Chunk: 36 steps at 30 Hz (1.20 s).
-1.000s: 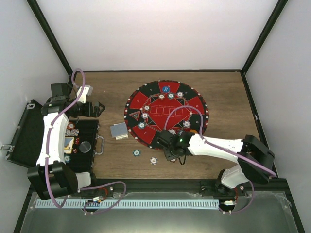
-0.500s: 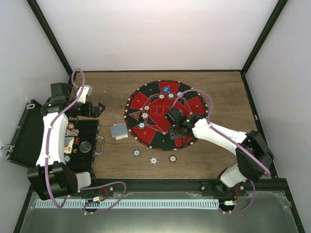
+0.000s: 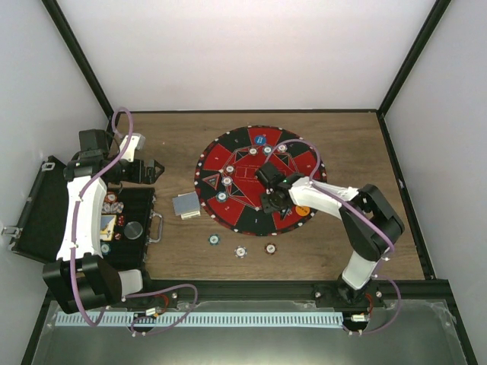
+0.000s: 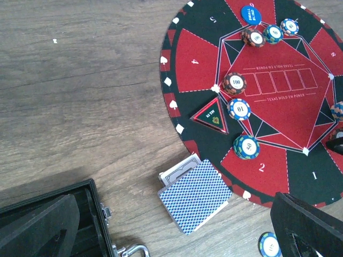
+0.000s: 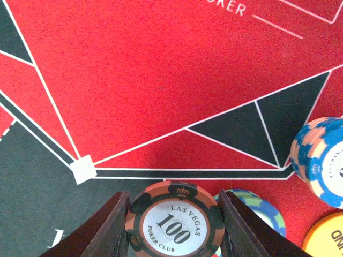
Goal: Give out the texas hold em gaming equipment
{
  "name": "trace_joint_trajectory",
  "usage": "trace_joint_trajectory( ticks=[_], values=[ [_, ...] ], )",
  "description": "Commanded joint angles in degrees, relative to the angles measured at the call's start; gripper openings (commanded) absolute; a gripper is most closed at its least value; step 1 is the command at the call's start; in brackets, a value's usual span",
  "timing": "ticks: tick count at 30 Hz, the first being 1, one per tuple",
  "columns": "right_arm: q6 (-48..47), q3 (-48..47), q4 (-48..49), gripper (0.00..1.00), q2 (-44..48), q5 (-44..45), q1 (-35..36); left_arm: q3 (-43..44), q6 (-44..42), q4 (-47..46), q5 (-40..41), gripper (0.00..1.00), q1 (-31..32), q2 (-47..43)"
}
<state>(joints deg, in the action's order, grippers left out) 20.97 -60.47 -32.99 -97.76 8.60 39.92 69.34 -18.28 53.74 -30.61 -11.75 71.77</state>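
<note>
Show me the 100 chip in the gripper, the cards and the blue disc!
100 chip (image 5: 174, 219): right wrist view, middle of its face.
cards (image 4: 195, 195): left wrist view, back of the top card.
blue disc (image 4: 251, 14): left wrist view, its middle.

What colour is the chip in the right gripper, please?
The chip is orange and black, white centre; clearest in right wrist view.

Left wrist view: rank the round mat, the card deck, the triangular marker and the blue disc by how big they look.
Largest: the round mat, even though the frame cuts it off.
Then the card deck.
Then the triangular marker.
Smallest: the blue disc, though it lies farther from the camera, so that last gap is unsure.
</note>
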Motion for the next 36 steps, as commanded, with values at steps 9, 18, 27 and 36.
trace_joint_trajectory(
  ticks=[9,18,27,36],
  values=[
    [-0.8,-3.3,0.5,0.22,6.0,-2.3,-13.4,0.9,-1.3,0.3,-0.3,1.0,-0.3,-0.5],
    [0.5,-2.2,1.5,0.22,6.1,-1.7,-23.0,-0.6,-3.4,0.9,-0.7,1.0,-0.3,0.0],
    [2.8,-0.4,2.9,0.22,1.5,-0.4,-24.0,-0.8,-5.0,1.8,-1.8,1.0,-0.3,0.0],
    [4.4,1.9,5.5,0.22,-2.5,-0.7,-24.2,-1.2,-8.4,3.9,-2.5,1.0,-0.3,0.3]
  ],
)
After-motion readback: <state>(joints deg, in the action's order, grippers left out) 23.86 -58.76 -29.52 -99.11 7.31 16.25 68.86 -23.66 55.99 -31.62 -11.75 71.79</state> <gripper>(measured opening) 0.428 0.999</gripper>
